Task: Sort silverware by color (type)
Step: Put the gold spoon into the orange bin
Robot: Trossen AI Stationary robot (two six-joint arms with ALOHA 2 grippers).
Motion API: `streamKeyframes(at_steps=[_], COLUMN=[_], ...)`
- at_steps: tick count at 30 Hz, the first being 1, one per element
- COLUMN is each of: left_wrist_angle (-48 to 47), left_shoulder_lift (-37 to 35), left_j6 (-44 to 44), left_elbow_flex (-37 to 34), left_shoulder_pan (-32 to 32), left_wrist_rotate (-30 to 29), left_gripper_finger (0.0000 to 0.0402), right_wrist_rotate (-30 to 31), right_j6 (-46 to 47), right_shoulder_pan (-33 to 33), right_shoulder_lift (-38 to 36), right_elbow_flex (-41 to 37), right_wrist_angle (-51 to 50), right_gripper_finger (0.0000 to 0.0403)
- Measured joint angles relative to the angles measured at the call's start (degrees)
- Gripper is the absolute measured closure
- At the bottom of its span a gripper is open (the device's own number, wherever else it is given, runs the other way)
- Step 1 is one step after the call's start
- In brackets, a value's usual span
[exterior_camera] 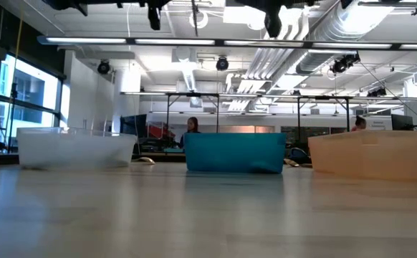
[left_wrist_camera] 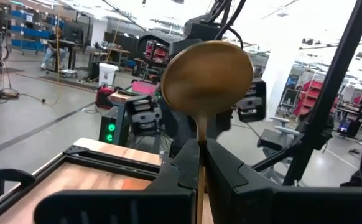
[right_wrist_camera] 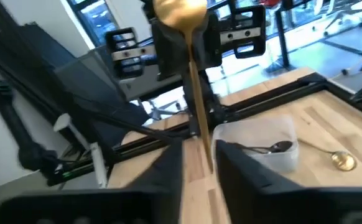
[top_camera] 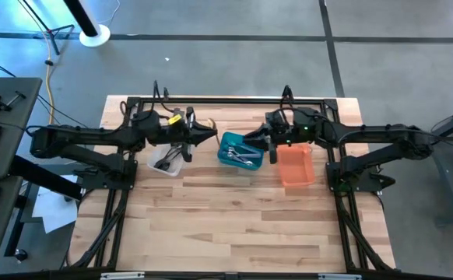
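A gold spoon [left_wrist_camera: 206,78] stands roughly upright in the air between my two grippers, bowl up, above the gap between the clear bin [top_camera: 166,159] and the teal bin [top_camera: 240,150]. My left gripper [top_camera: 211,134] is shut on it. My right gripper [top_camera: 251,140] faces it from the other side, fingers a little apart, and the handle [right_wrist_camera: 204,149] is still short of their tips. A black spoon [right_wrist_camera: 265,148] lies in the clear bin. A second gold spoon [right_wrist_camera: 343,160] lies on the table beside that bin. Silver utensils [top_camera: 244,156] lie in the teal bin. My left gripper pinches the gold spoon's handle [left_wrist_camera: 201,142] between its two fingers, below the bowl. The fingers come in about level from the table's left and lie across the handle. The spoon is lifted clear, bowl upward. My right gripper: no finger [right_wrist_camera: 234,168] touches the handle.
An orange bin [top_camera: 295,165] stands to the right of the teal bin, under my right arm. A black frame [top_camera: 226,99] runs around the table's far edge and both sides. The near half of the wooden table [top_camera: 234,233] shows bare boards.
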Motion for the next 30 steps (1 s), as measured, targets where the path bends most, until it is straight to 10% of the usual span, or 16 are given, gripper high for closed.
streamKeyframes(at_steps=[11, 30], left_wrist_angle=[0.90, 3.79], left_shoulder_lift=[6.43, 9.38], left_j6=[1.05, -2.45], left_elbow_flex=[4.56, 4.56], left_shoulder_pan=[-0.02, 0.09], left_wrist_rotate=[0.10, 0.48], left_gripper_finger=[0.0401, 0.0401], right_wrist_rotate=[4.16, 0.62], right_j6=[-6.07, -7.30], right_shoulder_pan=[-0.02, -0.01], right_shoulder_lift=[7.47, 12.51], right_elbow_flex=[5.43, 5.73], right_wrist_angle=[0.47, 8.03], right_gripper_finger=[0.0150, 0.0177])
